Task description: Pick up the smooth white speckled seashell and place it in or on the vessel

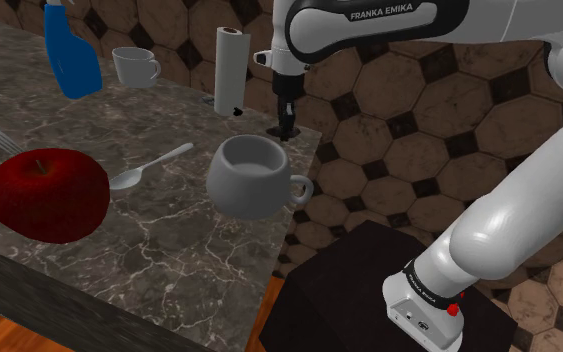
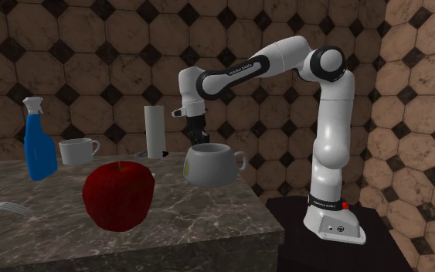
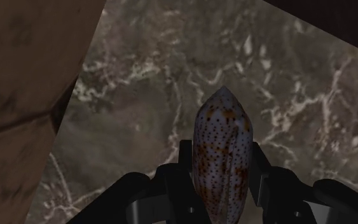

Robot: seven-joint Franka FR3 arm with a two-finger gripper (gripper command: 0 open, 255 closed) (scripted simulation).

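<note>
While the two black fingers point(image 3: 185, 162) press on either side of the white, brown-speckled seashell point(image 3: 220, 127), its pointed tip juts past them over the veined marble counter point(image 3: 171, 63). The grip is taken across the shell's narrow width, probably because its long smooth flanks give the pads the most to bear on. The gripper point(image 1: 287, 122) hangs near the counter's far edge, by the corner toward the stand point(image 1: 369, 290), just behind the round grey vessel point(image 1: 254, 178); whether the shell has cleared the marble cannot be told. The vessel's mouth faces up close by, so the carry looks short: rise, cross the rim, let go. Farther along the counter lie a spoon point(image 1: 149, 168) and a red apple point(image 1: 47, 195), and a paper towel roll point(image 1: 229, 70) stands at the far edge.
</note>
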